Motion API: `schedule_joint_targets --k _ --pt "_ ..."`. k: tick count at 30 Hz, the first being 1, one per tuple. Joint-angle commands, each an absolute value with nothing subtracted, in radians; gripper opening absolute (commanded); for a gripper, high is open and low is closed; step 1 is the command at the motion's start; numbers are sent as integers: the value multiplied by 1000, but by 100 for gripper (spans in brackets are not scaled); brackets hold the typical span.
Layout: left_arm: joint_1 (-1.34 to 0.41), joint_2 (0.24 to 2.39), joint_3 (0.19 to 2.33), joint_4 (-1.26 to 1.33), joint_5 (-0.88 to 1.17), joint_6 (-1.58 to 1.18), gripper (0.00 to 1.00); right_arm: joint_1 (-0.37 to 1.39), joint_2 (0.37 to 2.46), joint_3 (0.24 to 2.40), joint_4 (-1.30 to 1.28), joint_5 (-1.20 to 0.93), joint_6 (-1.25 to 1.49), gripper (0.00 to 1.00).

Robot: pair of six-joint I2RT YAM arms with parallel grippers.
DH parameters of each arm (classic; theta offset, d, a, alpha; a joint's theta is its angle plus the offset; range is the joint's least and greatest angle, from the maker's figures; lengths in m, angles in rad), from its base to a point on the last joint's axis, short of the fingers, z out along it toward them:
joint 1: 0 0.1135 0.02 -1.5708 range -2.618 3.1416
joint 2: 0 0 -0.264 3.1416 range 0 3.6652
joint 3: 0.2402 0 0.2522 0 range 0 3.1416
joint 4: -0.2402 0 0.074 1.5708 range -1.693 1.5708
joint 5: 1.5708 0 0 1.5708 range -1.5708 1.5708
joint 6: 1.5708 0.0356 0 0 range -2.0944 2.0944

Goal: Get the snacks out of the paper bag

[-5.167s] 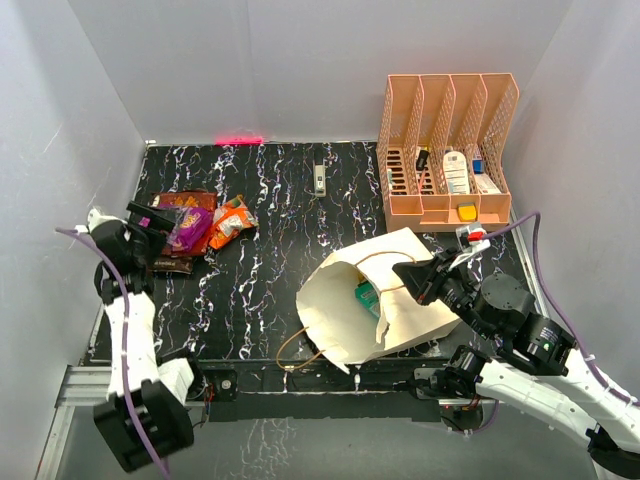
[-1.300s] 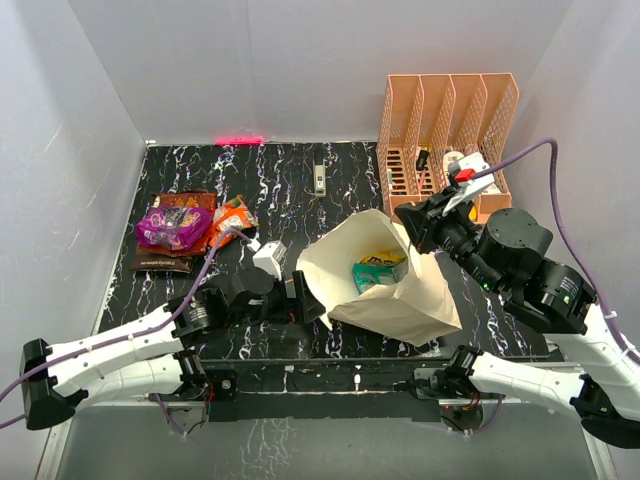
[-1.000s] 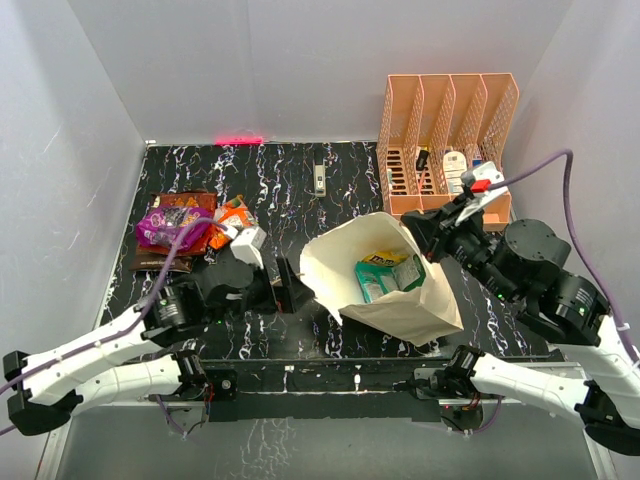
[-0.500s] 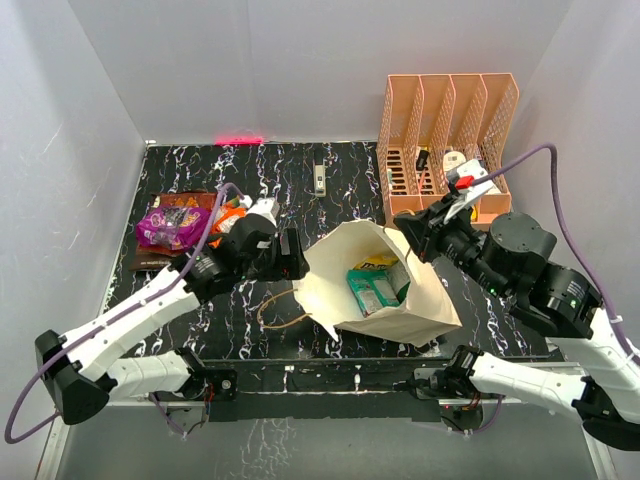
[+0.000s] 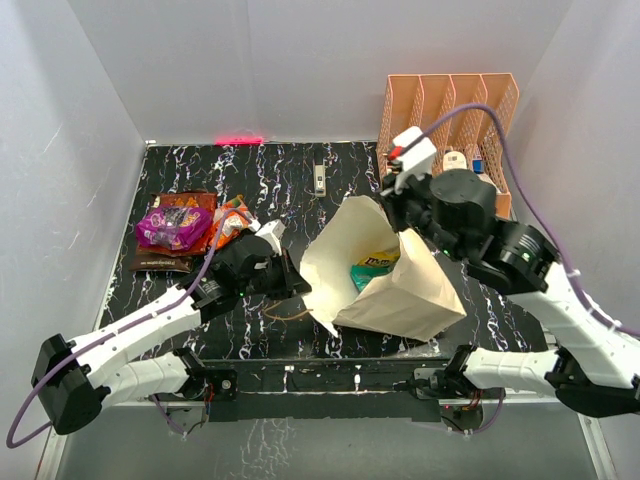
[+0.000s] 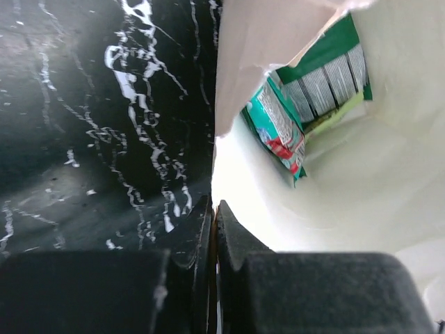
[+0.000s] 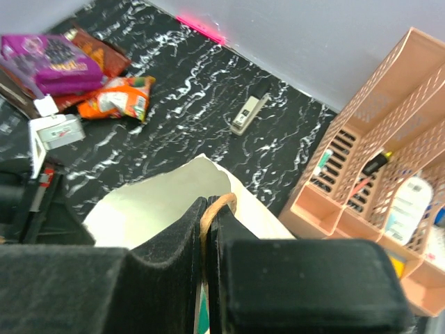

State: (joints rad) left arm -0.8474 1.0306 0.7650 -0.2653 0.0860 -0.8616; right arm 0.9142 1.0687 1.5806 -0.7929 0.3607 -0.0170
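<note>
Your right tool (image 7: 206,203) was clamped on the brown cord handle (image 7: 226,200) at the top rim of the paper bag (image 5: 400,295), holding the mouth up off the desk (image 5: 300,190). Your left tool (image 6: 212,209) was closed at the lower lip, seemingly pinching the paper edge. The green snack packets (image 6: 278,126) lay deep inside, ahead and to the right of the left tool's tips, while the purple packet (image 5: 170,225) and orange packet (image 5: 232,222) already sat outside, behind that tool. To do this well you needed both pinches firm and the mouth wide, then a gentle tilt so the packets slid out without tearing the paper.
</note>
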Motion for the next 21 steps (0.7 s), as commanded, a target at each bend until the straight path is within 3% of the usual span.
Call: schedule_joint_targets --k 1,7,10,12,17,21 --pt "-873 1030 698 -29 177 -980 0 913 1148 1709 -694 377 -267 7" --pt "-1043 1121 734 99 84 -1026 0 890 1181 1783 -768 327 -472 7" --pt "-1119 1160 749 116 11 -1029 0 890 1127 1745 -837 256 -374 7" --pt "-1150 1157 734 119 -25 -1034 0 890 1051 1616 -837 151 -215 7" --pt "-1164 1108 640 126 -76 -1053 0 890 753 1060 -607 -201 298 7" --pt "-1166 1027 557 99 -119 -1074 18 890 558 815 -462 -288 566 7"
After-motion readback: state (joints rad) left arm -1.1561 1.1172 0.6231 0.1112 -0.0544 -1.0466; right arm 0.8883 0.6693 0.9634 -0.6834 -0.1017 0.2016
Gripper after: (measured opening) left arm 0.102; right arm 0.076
